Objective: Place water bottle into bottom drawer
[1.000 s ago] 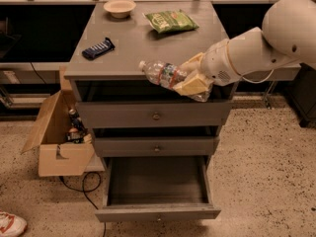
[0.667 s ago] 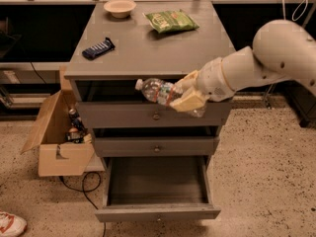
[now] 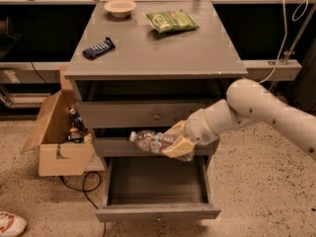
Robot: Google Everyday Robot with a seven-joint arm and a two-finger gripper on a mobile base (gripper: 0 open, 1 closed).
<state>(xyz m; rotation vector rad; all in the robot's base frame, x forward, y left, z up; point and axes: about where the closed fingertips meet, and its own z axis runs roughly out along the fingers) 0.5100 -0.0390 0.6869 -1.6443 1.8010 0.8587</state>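
Note:
My gripper [image 3: 177,141] is shut on the water bottle [image 3: 150,141], a clear crinkly bottle with a white cap pointing left and a red-and-white label. I hold it lying sideways in front of the middle drawer, just above the bottom drawer [image 3: 157,186]. The bottom drawer is pulled open and its grey inside shows nothing in it. My white arm reaches in from the right.
On the cabinet top [image 3: 197,53] lie a green chip bag [image 3: 171,20], a tan bowl [image 3: 120,7] and a dark blue snack bar [image 3: 98,48]. An open cardboard box [image 3: 59,144] with items stands on the floor at the left. A shoe [image 3: 11,224] shows at the bottom left.
My arm has lowered the bottle from the level of the top drawer down to the middle drawer's front, just over the open bottom drawer.

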